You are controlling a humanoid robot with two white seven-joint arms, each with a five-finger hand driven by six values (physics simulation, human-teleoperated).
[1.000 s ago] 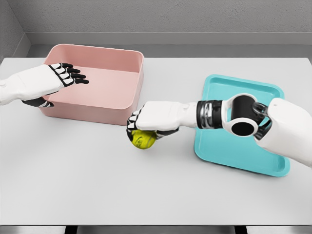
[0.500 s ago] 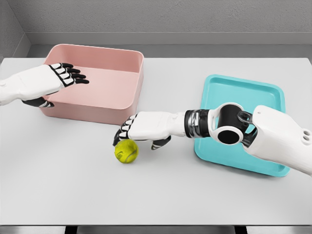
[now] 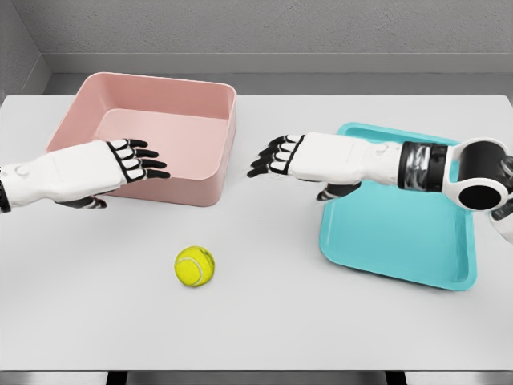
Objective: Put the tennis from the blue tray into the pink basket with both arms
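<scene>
The ball (image 3: 195,266) lies alone on the table (image 3: 264,321), yellow-green with a pale seam, in front of the basket (image 3: 156,138) and well left of the tray (image 3: 398,233); nothing touches it, and a faint shadow sits under it. The left hand (image 3: 120,163) hovers up and to the left of the ball, in front of the basket's near wall, palm down with fingers (image 3: 147,164) stretched out and relaxed, holding nothing; its thumb shows only partly beneath the palm, and its forearm is cut off by the picture's left edge. The hand covers part of the basket's near wall and left corner. The right hand (image 3: 286,157) hangs over the bare table between basket and tray, up and to the right of the ball and well apart from it, fingers (image 3: 264,160) spread toward the basket, gripping nothing. Its thumb dips under the wrist just at the tray's left rim, and whether it touches that rim cannot be told. The right forearm crosses the tray's far left corner and hides that part of the rim; the elbow joint and upper arm run out of the picture at the right edge. The pink basket holds nothing visible inside, and the visible floor of the blue tray is bare.
</scene>
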